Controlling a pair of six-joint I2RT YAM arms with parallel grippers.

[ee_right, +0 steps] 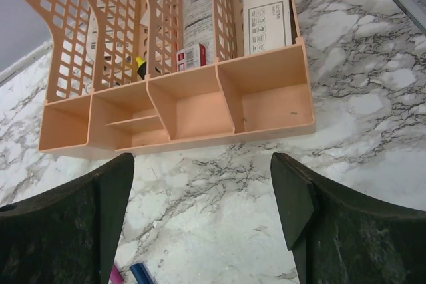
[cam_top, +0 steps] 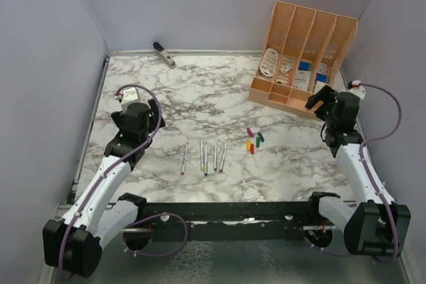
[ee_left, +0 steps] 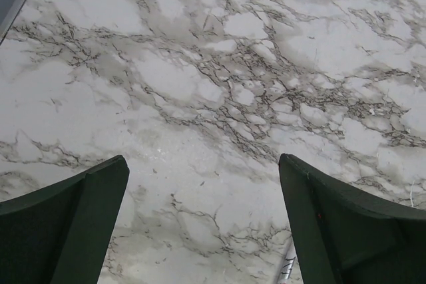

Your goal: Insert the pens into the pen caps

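Several thin white pens [cam_top: 205, 157] lie side by side on the marble table near the front middle. The small coloured caps [cam_top: 253, 140] lie in a cluster to their right: purple, blue, green, yellow, red. My left gripper [cam_top: 128, 108] hovers at the left, well away from the pens, open and empty; in the left wrist view [ee_left: 203, 164] only one pen end [ee_left: 287, 267] shows beside the right finger. My right gripper [cam_top: 318, 98] is open and empty near the organizer; the right wrist view [ee_right: 200, 177] shows the blue cap [ee_right: 141, 273] and the purple cap [ee_right: 116, 276] at the bottom edge.
An orange mesh desk organizer [cam_top: 303, 58] with boxes and cards stands at the back right; it also shows close ahead in the right wrist view [ee_right: 180, 108]. A grey stapler-like tool [cam_top: 164, 54] lies at the back wall. Grey walls enclose the table [cam_top: 213, 98].
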